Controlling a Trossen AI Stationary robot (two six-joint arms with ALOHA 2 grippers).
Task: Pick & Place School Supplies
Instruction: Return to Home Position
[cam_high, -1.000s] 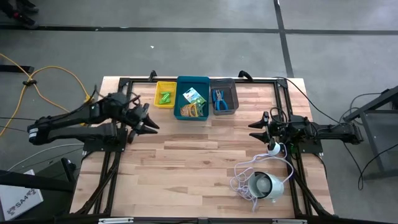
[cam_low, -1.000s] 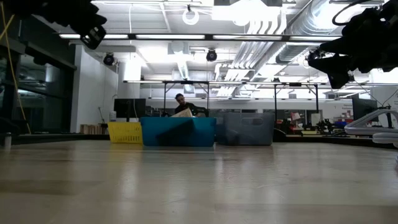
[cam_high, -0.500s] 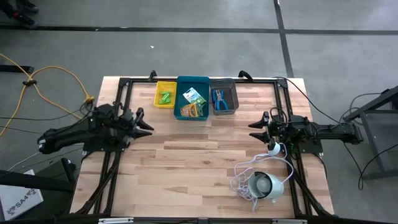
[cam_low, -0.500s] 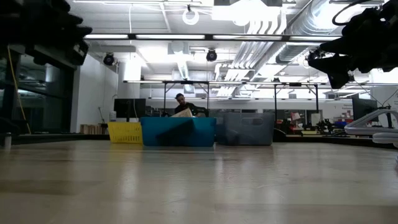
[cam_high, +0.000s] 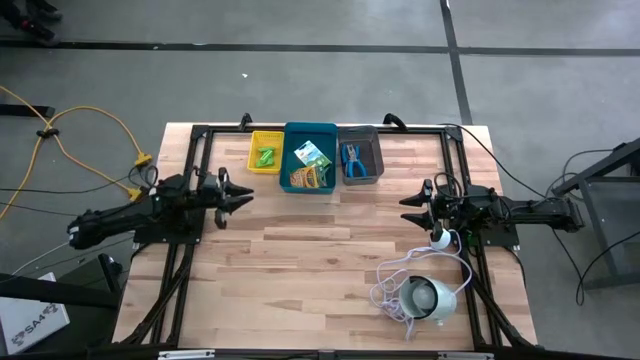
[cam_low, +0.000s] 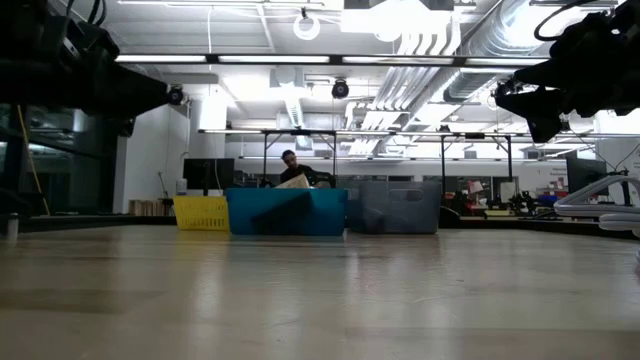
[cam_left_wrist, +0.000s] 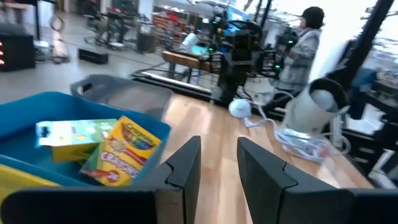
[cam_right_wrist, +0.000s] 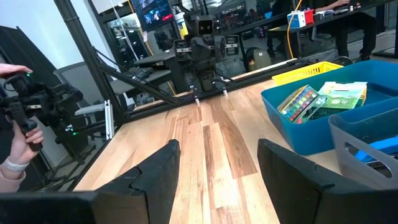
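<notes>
Two crayon boxes (cam_left_wrist: 115, 149) in blue bin (cam_left_wrist: 37, 109) near left end effector (cam_left_wrist: 219, 143), parted, empty; right end effector (cam_right_wrist: 219, 146) likewise.

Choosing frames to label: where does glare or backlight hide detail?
Low view: the ceiling lights glare, so the left gripper and the right gripper show only as black silhouettes. High view: even light, and the crayon boxes in the blue bin are readable. Left wrist view: the background behind the person is washed out bright.
</notes>
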